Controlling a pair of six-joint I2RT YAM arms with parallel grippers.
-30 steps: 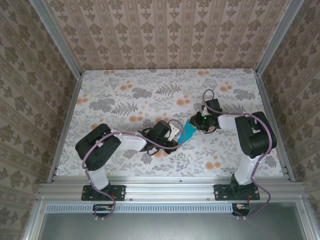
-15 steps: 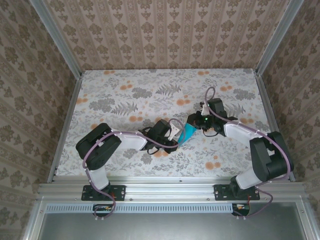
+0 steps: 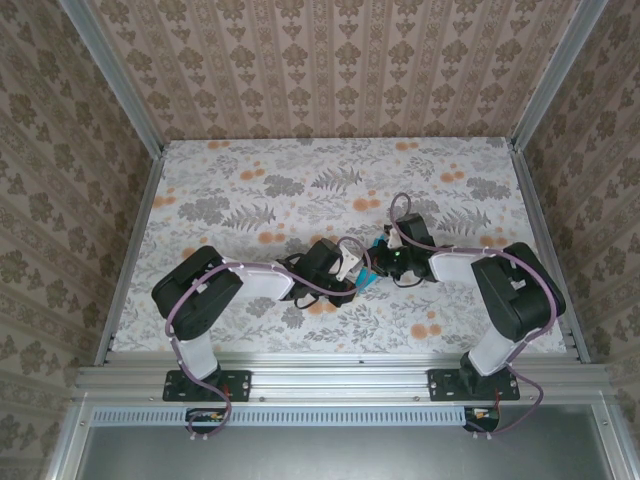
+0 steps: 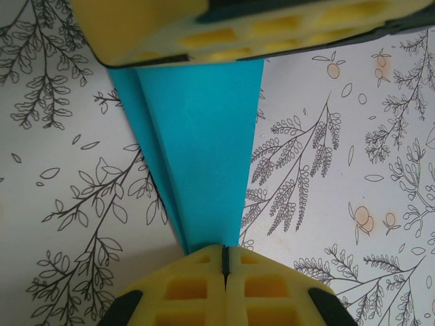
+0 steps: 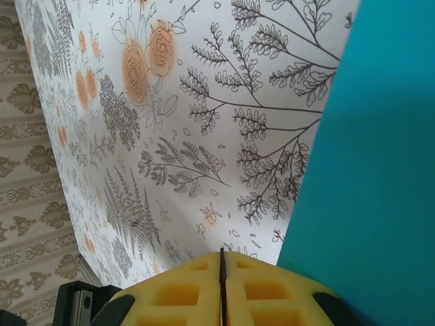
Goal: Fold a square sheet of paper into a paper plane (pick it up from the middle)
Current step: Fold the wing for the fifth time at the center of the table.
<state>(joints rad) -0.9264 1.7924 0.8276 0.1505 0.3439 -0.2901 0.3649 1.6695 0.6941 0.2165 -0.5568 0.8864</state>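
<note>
L gripper (image 4: 224, 257) clamps paper (image 4: 204, 136), narrow end.

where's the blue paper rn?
Top view: paper near the middle of the table, between both grippers; left gripper pinches its narrow end, right gripper is over its middle.

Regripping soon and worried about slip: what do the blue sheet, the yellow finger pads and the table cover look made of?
Blue sheet: thin matte paper, holding a sharp crease. Pads of the left hand: yellow, likely soft foam or rubber, moulded with square pockets. Table cover: matte floral print, paper or vinyl, cannot tell.
</note>
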